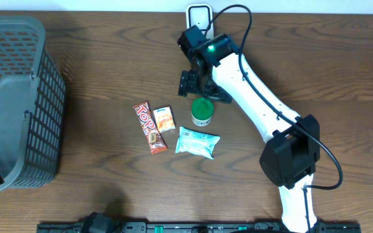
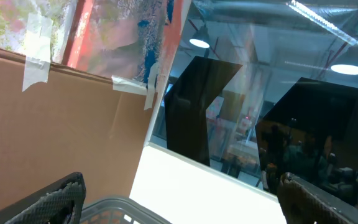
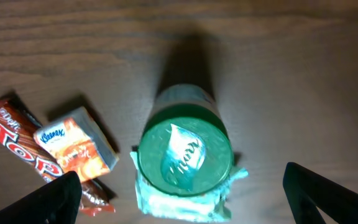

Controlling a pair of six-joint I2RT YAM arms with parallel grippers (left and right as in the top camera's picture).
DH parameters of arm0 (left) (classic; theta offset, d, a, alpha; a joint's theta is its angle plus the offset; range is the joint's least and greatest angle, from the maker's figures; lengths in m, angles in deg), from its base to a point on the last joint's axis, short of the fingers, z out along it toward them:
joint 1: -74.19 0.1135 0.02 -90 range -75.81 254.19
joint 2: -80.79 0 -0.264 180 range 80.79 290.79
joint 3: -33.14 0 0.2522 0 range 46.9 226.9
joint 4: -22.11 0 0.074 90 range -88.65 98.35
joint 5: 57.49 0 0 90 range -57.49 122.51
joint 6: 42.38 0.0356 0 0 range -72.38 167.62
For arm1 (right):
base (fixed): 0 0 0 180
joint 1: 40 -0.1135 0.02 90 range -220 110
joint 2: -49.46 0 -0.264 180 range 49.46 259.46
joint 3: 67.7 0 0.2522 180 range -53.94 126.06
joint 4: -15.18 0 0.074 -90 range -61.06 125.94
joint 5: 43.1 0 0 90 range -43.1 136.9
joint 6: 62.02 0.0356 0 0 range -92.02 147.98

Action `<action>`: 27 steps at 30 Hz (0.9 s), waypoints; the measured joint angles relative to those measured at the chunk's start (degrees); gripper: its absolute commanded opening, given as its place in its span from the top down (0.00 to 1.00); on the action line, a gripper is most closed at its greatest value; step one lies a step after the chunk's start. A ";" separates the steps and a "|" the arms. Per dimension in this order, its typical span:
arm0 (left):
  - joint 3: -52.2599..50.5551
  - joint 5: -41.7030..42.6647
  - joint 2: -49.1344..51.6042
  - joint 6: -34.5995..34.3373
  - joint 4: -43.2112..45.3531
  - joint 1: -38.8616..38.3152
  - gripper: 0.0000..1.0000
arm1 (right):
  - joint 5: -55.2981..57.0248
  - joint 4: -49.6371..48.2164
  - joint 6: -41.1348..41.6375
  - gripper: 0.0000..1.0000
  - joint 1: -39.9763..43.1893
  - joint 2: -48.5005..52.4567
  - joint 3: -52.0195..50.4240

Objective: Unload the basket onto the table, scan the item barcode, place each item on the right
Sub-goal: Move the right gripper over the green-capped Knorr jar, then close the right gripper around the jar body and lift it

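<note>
Four items lie mid-table: a green-lidded can, a red chocolate bar, an orange tissue pack and a pale blue packet. My right gripper hangs open just beyond the can, touching nothing. In the right wrist view the can's lid sits between the spread fingers, with the blue packet behind it and the tissue pack and bar to the left. My left gripper is open and empty over the basket rim, facing the room.
A grey mesh basket fills the table's left side. A white device stands at the far edge behind the right arm. The right arm runs diagonally from the front right.
</note>
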 measured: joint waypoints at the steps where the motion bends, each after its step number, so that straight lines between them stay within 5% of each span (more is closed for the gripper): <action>1: -0.02 0.00 0.00 0.00 -0.02 0.00 0.02 | 0.20 -0.66 -0.11 0.01 -0.26 0.00 -0.79; 27: 0.00 0.00 0.00 0.00 -0.02 0.00 0.01 | -1.84 -19.67 3.43 0.01 -0.76 0.02 -21.44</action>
